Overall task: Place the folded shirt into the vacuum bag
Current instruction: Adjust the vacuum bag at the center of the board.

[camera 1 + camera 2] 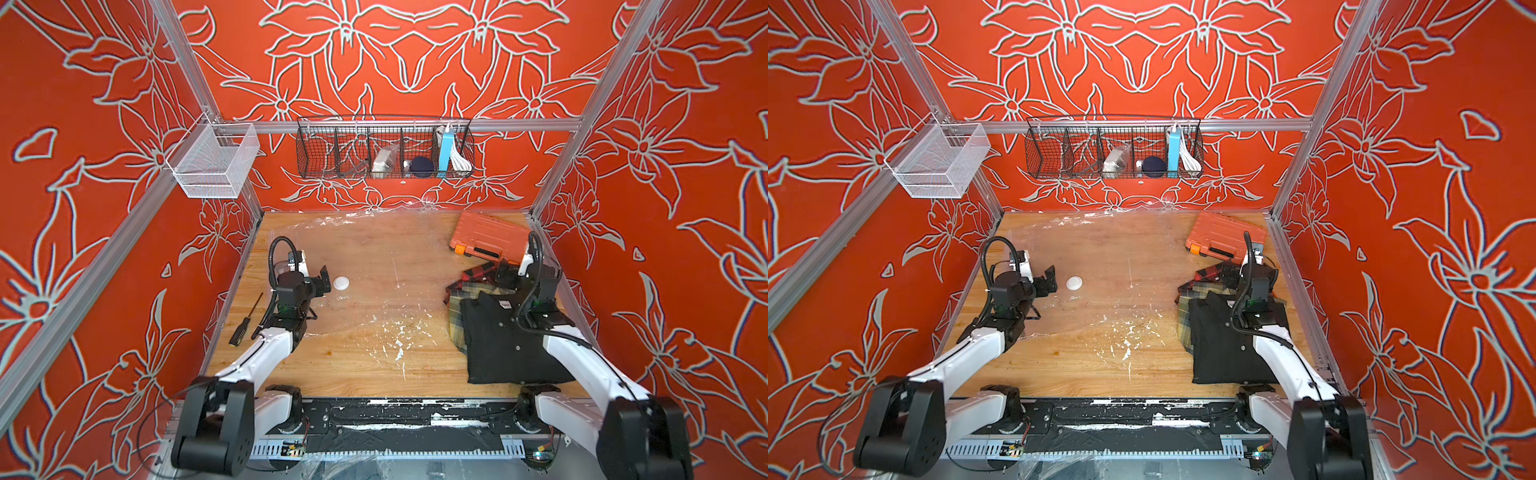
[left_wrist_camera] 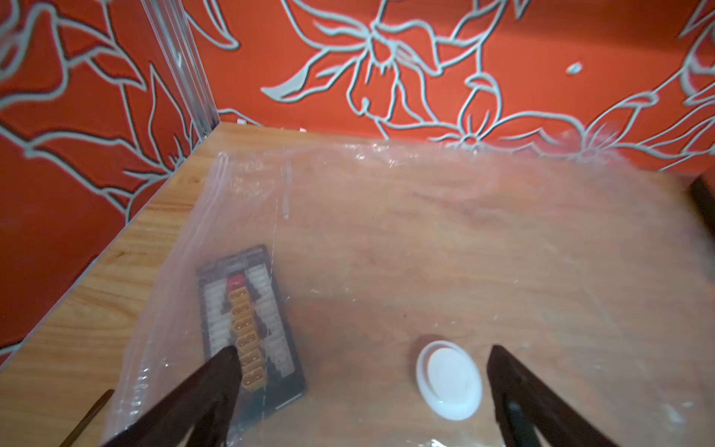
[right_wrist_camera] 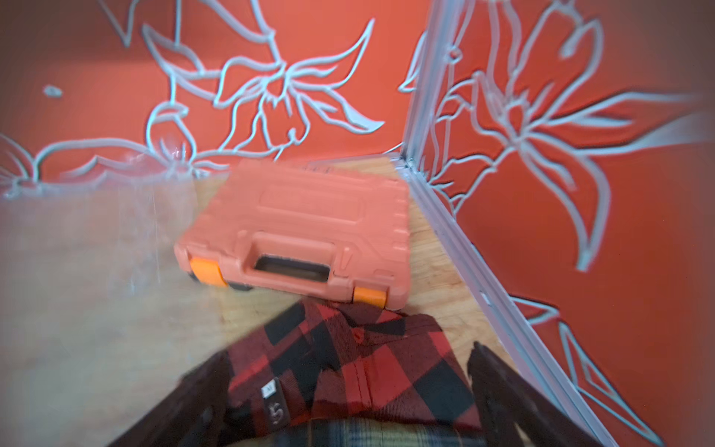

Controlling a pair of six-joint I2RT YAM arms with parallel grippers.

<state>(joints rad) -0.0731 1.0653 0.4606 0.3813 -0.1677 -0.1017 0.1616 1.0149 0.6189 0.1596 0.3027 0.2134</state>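
Top views: one vacuum bag (image 1: 395, 249), three shirts (image 1: 498, 345); left gripper (image 1: 321, 283), right gripper (image 1: 506, 272) gape empty.

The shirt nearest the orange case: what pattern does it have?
The shirt has a red-and-black check, clearest in the right wrist view.

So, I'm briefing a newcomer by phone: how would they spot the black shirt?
On the right side of the wooden table, near the orange tool case, shirts lie piled. The black shirt is on top, nearest the front edge: plain, the others plaid.
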